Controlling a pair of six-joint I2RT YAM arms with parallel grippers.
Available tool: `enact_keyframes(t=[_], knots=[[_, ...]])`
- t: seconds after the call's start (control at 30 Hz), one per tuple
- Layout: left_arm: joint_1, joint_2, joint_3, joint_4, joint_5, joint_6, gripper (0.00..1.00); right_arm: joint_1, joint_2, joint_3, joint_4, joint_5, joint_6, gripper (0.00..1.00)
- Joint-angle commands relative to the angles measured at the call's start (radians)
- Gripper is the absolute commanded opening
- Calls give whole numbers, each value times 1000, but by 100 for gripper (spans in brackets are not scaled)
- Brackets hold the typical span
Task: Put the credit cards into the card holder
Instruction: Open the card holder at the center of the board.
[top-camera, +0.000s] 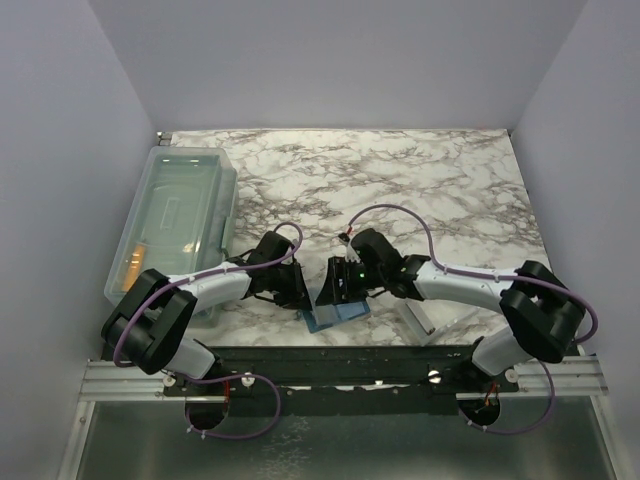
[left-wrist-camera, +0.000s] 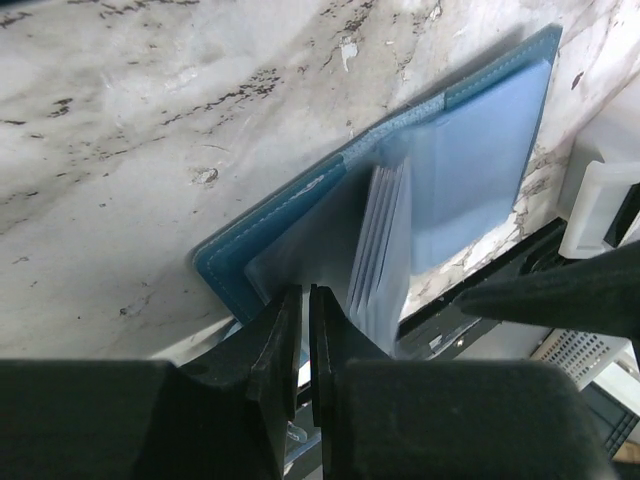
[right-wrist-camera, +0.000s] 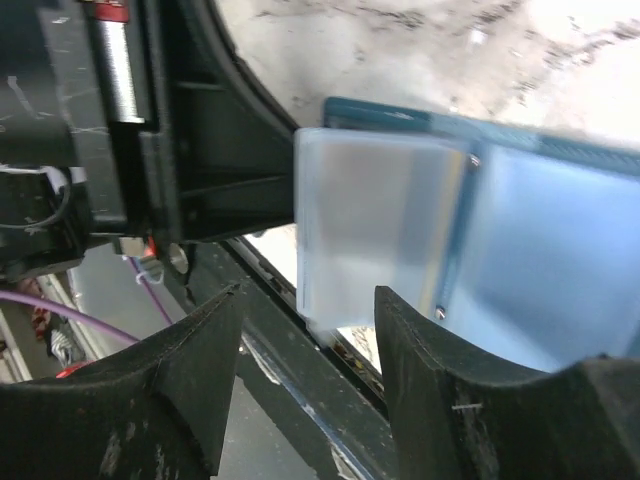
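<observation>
1. No brand or writing can be read anywhere; the sleeves of the card holder (left-wrist-camera: 232, 262) look blurred up close.
2. The top view alone shows the whole layout. The card holder (top-camera: 338, 316) lies at the near edge of the marble table (top-camera: 430, 190), between the two arms. A clear bin (top-camera: 222, 195) stands far left, with a golden-orange patch (top-camera: 131, 264) inside that is too small to identify. A white tray (top-camera: 420, 320) sits just beside the right arm.
3. The left wrist view alone shows the holder opened flat – a teal-blue stitched cover with frosted clear sleeves fanned upright at the fold.
4. The left gripper (left-wrist-camera: 305, 295) has its jaws almost pressed together, just over the holder's near edge, with only a thin slit between them.
5. The right gripper (right-wrist-camera: 305, 330) has its jaws spread and nothing between them – it hovers over one frosted sleeve.
</observation>
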Motion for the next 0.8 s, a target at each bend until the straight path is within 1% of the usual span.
enact_keyframes(t=[0.0,0.17,0.27,0.37,0.5,0.6,0.7,0.77], knots=[[-1,5,-27,-11,-63,6,15,13,43,33,112,-94,14,59],[0,-34,-32,-31,-78,-8,18,15,46,40,70,-58,-8,64],[0,-69,-26,-75,-105,-13,21,16,37,52,-22,17,-26,64],[0,-96,-27,-89,-120,-6,22,20,52,70,-81,77,-59,66],[0,-77,-19,-93,-115,2,22,60,94,104,-100,135,-87,71],[0,-67,-16,-93,-112,2,22,81,132,132,-126,193,-84,70],[0,-80,-18,-102,-118,2,22,105,157,163,-173,273,-78,67],[0,-103,-17,-121,-132,5,23,122,168,178,-205,325,-73,66]])
